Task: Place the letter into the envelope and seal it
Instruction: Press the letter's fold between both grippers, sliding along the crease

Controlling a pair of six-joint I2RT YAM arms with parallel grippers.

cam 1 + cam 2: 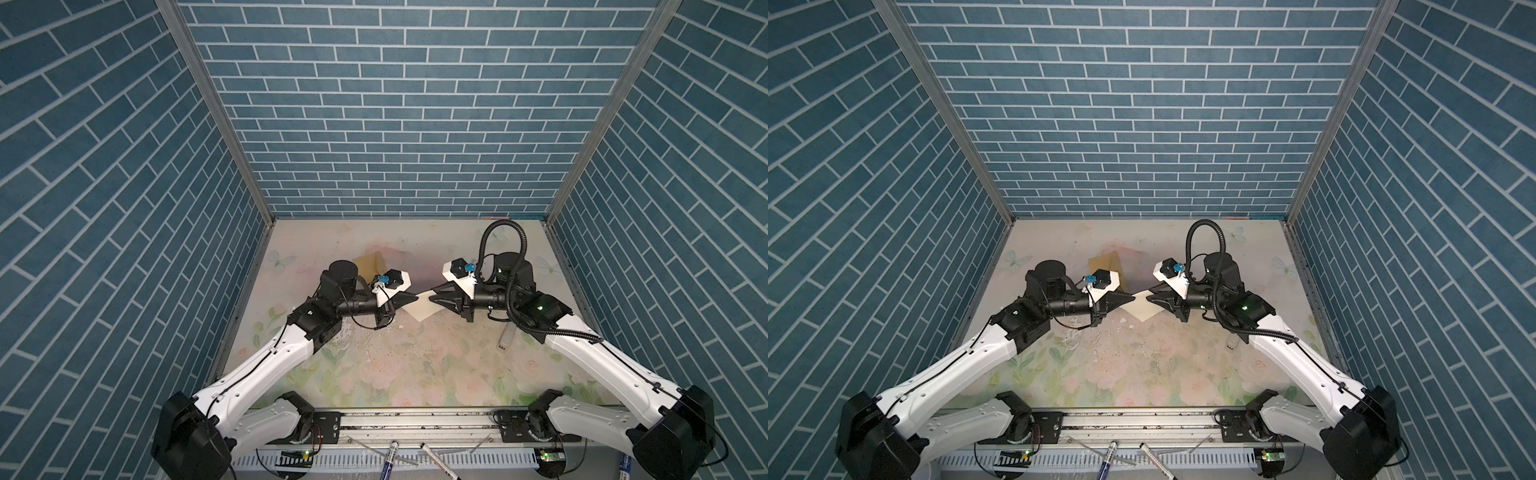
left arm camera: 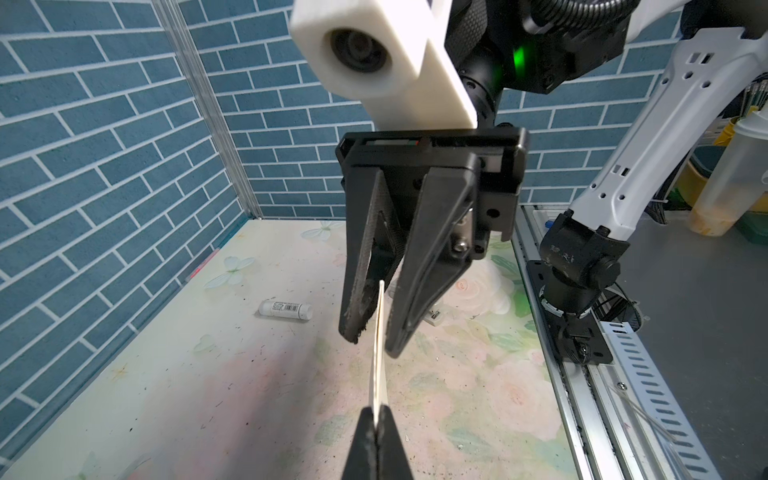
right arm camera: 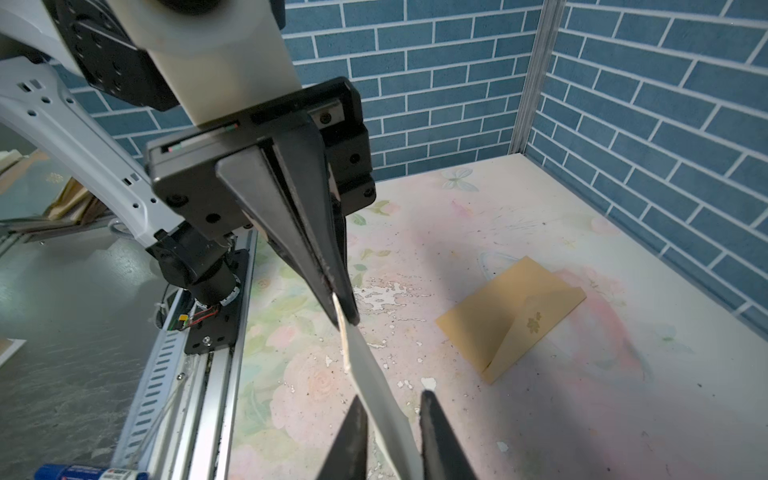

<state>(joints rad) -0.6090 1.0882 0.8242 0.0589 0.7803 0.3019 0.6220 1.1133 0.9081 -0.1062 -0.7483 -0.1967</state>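
The letter (image 1: 424, 308) (image 1: 1142, 309) is up off the table, stretched between my two grippers near the middle of the workspace. In both top views it shows as a pale cream sheet tilted on its diagonal. In the left wrist view I see it (image 2: 379, 365) almost edge-on, and in the right wrist view it (image 3: 374, 386) runs as a narrow strip from one gripper to the other.

My left gripper (image 1: 413, 296) (image 1: 1133, 296) (image 2: 376, 419) (image 3: 343, 316) is clamped tight on one corner of the sheet, with its fingers pressed together on the paper. My right gripper (image 1: 434, 296) (image 1: 1150, 297) (image 2: 374, 338) (image 3: 392, 399) straddles the opposite end with its jaws a narrow way apart. The paper passes between the fingertips (image 2: 351, 328), and there is a gap beside it, so this gripper is not pinching the sheet.

The envelope (image 1: 368, 268) (image 1: 1104, 266) (image 3: 490, 328) lies on the floral table (image 1: 374, 365), behind my left gripper and apart from the letter. It is golden-tan, and its pointed flap carries a small gold emblem (image 3: 533, 324). I cannot tell whether the flap lies flat.

A white labelled tube (image 1: 505, 337) (image 2: 285, 309) lies on its side on the table, on my right arm's side, well away from the envelope.
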